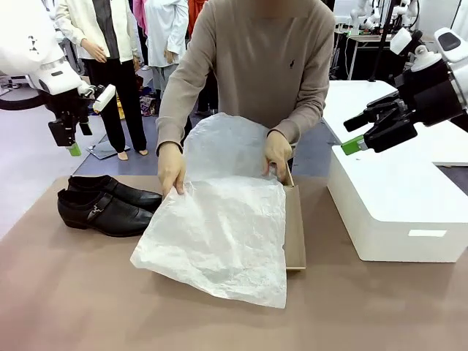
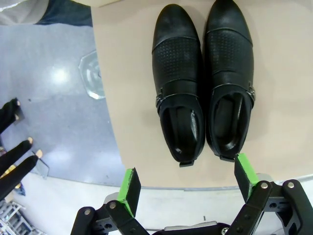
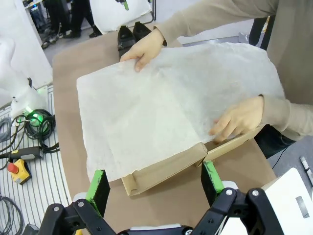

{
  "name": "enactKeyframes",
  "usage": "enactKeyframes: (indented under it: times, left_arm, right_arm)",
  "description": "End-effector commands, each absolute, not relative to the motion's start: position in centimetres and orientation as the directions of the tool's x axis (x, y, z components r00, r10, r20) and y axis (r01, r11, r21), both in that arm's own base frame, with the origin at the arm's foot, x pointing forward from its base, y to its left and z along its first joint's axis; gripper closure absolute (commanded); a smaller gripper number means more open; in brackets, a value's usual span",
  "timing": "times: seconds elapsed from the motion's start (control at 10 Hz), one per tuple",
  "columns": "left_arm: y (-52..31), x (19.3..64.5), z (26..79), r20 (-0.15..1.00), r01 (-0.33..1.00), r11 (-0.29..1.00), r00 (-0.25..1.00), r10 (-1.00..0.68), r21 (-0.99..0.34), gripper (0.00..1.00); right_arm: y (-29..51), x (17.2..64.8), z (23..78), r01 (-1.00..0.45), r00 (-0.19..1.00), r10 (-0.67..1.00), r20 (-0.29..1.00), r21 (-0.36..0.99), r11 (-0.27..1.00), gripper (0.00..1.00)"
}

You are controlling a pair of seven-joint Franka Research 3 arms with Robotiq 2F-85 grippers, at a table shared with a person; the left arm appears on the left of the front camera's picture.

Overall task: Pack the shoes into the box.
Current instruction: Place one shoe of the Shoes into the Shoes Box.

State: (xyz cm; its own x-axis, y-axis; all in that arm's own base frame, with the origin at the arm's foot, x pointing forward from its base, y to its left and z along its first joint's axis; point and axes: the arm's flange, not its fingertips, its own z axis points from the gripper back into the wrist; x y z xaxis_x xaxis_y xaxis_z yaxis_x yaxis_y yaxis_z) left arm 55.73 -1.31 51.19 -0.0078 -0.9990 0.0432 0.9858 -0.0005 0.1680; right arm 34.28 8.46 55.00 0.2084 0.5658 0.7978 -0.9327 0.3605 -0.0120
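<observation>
- Up at the left, the robot's left hand (image 1: pixel 69 142) hangs above the shoes (image 1: pixel 110 203), jaws wide apart and holding nothing.
- Side by side on the table (image 1: pixel 73 292), the shoes lie left of the box (image 1: pixel 294 227), toes toward it. Their length runs along the left hand's fingers.
- Mid-table, the person's hands (image 1: pixel 170 167) spread white tissue paper (image 1: pixel 219 234) over the box.
- Rightmost, the right hand (image 1: pixel 352 133) hovers open and empty over the white block (image 1: pixel 395 205). The left hand is clearly nearer the shoes.
</observation>
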Motion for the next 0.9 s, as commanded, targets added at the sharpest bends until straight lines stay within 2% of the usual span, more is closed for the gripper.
enactKeyframes:
  times: [0.0, 0.3, 0.8]
  left_arm:
    - [-1.1, 55.7, 51.3, 0.044, 0.985, 0.003, -0.004, -0.999, 0.171, 0.00]
    - [-1.3, 55.7, 51.2, 0.043, 0.986, -0.001, -0.008, -0.999, 0.168, 0.00]
    - [-0.8, 59.8, 47.4, 0.043, 0.994, 0.057, 0.053, -0.998, 0.088, 0.00]
  right_arm:
    - [8.6, 34.7, 54.8, -0.940, 0.171, 0.554, 0.815, -0.034, 0.340, 0.00]
    - [8.6, 34.7, 54.8, -0.940, 0.171, 0.554, 0.815, -0.034, 0.340, 0.00]
    - [8.6, 34.7, 54.8, -0.940, 0.171, 0.554, 0.815, -0.034, 0.340, 0.00]
